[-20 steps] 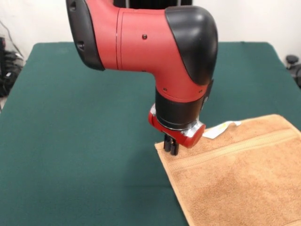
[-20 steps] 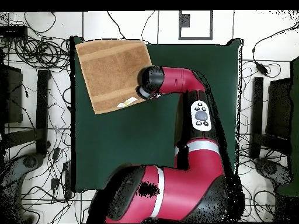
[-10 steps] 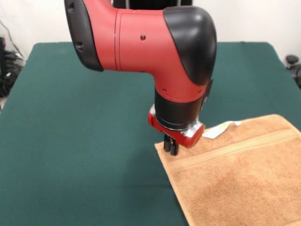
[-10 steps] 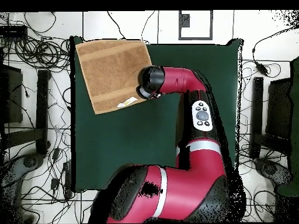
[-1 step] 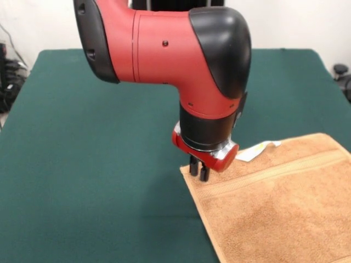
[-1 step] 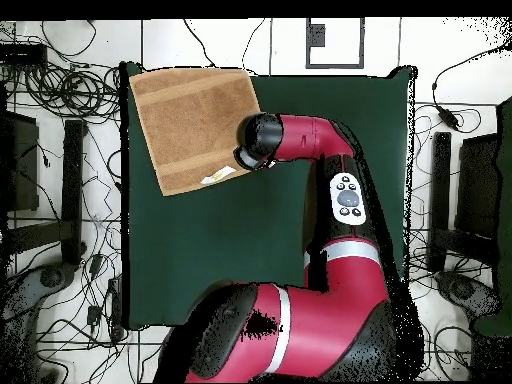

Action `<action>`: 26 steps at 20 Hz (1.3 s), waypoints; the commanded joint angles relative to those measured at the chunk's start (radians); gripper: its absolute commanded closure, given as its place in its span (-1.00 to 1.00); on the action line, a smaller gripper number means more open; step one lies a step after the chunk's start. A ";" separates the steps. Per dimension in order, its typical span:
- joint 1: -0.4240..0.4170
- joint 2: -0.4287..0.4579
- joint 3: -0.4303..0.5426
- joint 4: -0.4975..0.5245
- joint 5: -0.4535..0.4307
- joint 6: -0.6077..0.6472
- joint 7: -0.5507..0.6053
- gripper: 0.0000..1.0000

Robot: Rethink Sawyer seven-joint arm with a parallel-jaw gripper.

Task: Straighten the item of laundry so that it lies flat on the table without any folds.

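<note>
Towel (image 5: 279, 203) soft, limp, lies near flat at table (image 5: 98, 164) corner. Gripper (image 5: 198, 171) fingers pressed together at its corner; pinch there, drag outward.

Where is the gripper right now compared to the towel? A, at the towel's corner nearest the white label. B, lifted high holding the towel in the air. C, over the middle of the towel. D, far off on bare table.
A: in the front view the gripper stands low at the corner of the towel, close to the white label, while the towel lies spread on the table.
</note>
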 commanded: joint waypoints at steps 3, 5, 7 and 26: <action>-0.055 0.217 0.083 0.118 -0.159 -0.241 -0.296 -1.00; -0.058 0.217 0.087 0.116 -0.162 -0.235 -0.298 -1.00; -0.063 0.219 0.093 0.115 -0.163 -0.233 -0.299 -1.00; -0.077 0.187 0.124 0.109 -0.128 -0.038 -0.321 -1.00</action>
